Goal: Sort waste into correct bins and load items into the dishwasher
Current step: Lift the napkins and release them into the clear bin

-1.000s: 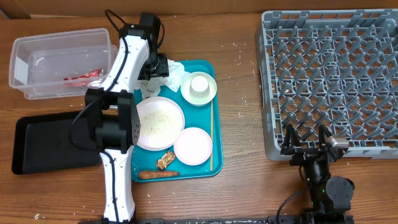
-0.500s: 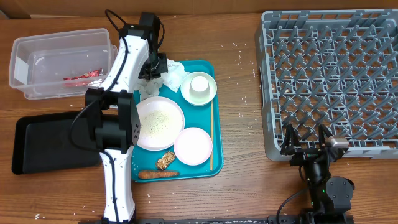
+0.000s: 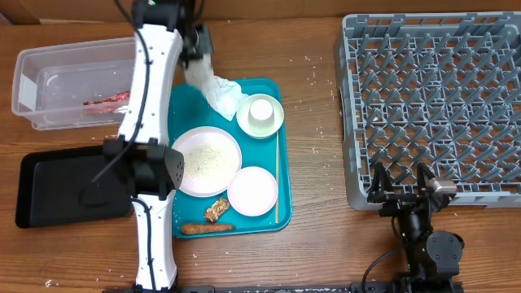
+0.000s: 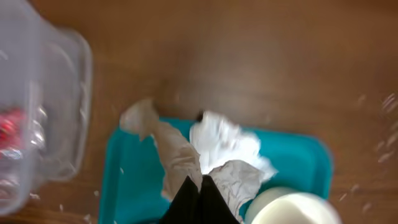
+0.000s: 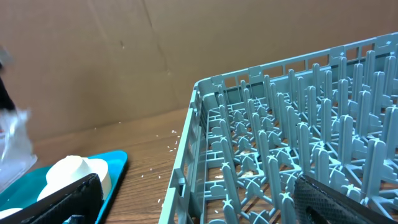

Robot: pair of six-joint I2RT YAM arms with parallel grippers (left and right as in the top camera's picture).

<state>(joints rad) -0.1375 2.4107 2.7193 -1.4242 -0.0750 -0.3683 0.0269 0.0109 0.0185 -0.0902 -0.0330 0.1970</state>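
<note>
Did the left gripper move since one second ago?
Yes. The left gripper, shut on a tissue, went off the teal tray toward the image's top edge.

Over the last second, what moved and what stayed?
The left fingers shut on a crumpled tissue and lifted it from the teal tray, toward the table far edge. The other tissue, large plate, carrot and open right fingers stayed put.

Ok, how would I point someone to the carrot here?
Find the teal tray left of the big grey rack, then its edge nearest the arm bases. The carrot lies flat along that edge, right beside the brown food lump. It is the only thin orange thing there; the lump is brown and chunky.
</note>
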